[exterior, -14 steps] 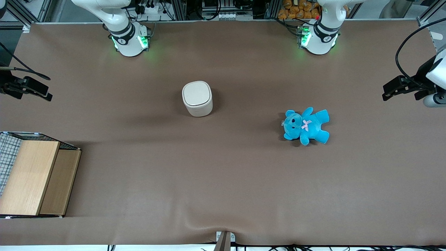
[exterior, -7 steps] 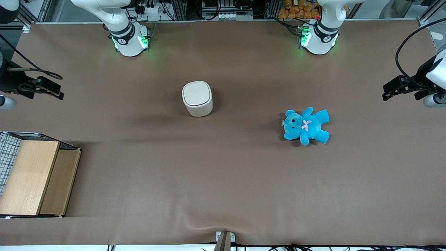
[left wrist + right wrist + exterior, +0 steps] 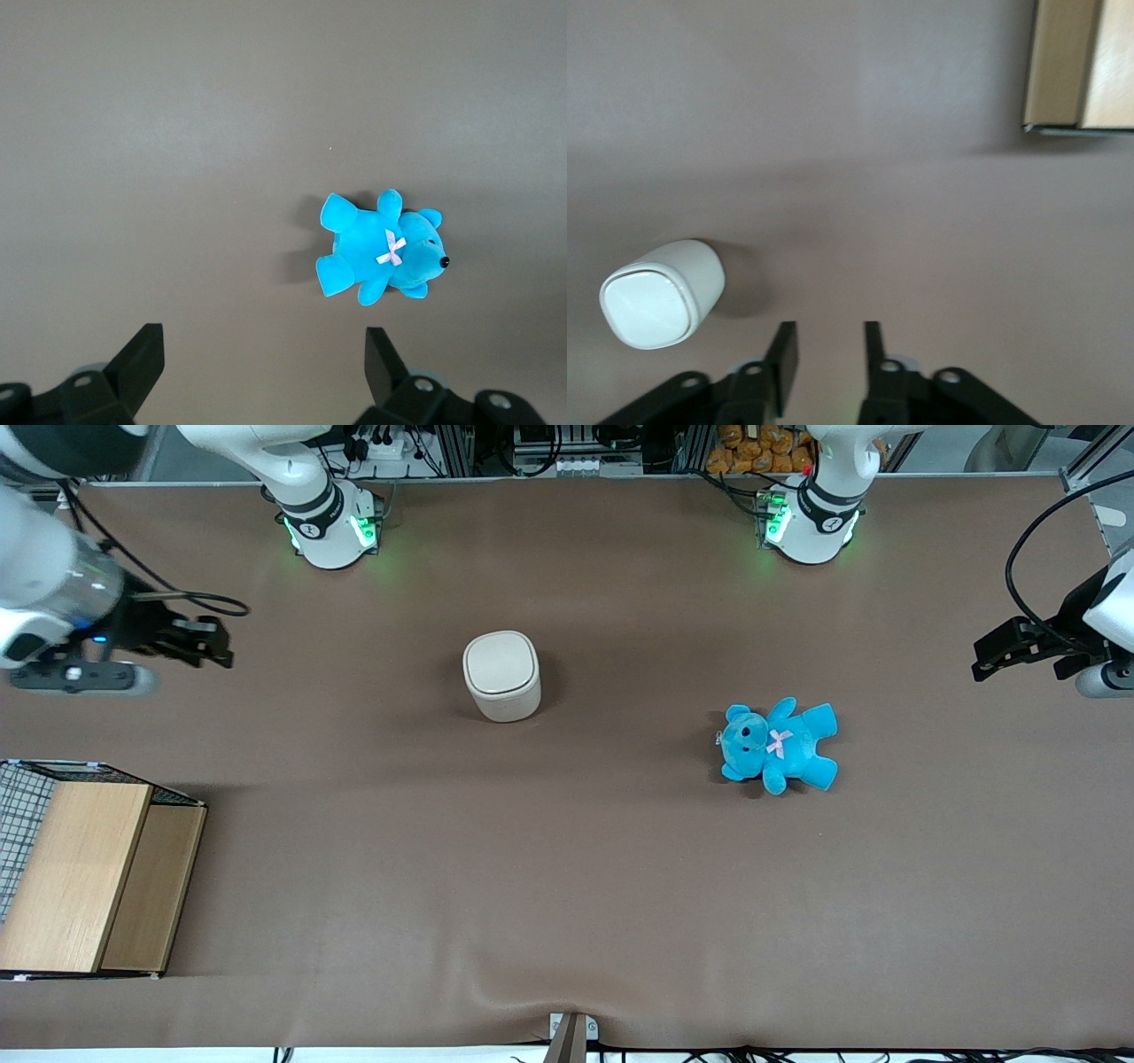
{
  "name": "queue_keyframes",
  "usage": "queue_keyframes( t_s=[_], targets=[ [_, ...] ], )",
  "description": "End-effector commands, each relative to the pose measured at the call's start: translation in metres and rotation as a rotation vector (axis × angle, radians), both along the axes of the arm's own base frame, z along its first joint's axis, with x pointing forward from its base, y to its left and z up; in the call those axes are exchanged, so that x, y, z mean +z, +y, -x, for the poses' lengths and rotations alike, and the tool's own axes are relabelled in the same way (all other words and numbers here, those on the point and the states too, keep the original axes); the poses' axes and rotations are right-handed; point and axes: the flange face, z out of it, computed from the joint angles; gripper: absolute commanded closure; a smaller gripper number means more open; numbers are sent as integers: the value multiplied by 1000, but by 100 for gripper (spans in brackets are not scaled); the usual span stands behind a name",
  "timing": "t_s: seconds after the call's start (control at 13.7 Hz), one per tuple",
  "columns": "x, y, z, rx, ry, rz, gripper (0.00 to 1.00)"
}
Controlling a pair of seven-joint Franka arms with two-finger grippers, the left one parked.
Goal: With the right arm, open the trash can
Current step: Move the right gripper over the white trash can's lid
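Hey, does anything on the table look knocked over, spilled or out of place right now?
Nothing stands out. The bin stands upright with its lid shut, the teddy lies flat toward the parked arm's end, and the wooden box sits at the table edge. The pincer hangs open, apart from the bin.

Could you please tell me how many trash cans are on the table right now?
1. The trash can stands mid-table, lid closed. The gripper hovers apart from it toward the working arm's end, fingers open.

Blue teddy bear (image 3: 381, 257) lies flat on the brown counter (image 3: 177, 133), white ribbon bow (image 3: 391, 249) on chest, black nose visible. Two black finger tips of the parked arm's claw (image 3: 264, 365) spread apart, nothing between them, bear near one tip.
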Motion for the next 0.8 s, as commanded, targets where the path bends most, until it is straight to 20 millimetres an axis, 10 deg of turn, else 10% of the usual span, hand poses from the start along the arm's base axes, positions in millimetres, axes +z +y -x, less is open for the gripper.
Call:
queue_keyframes(
  t_s=[0.0,0.15,0.73],
  targets=[
    [-12,37,13,3,33,-6,87],
    [-28,58,20,39,47,-8,100],
    [-97,126,77,100,14,-44,100]
  ],
)
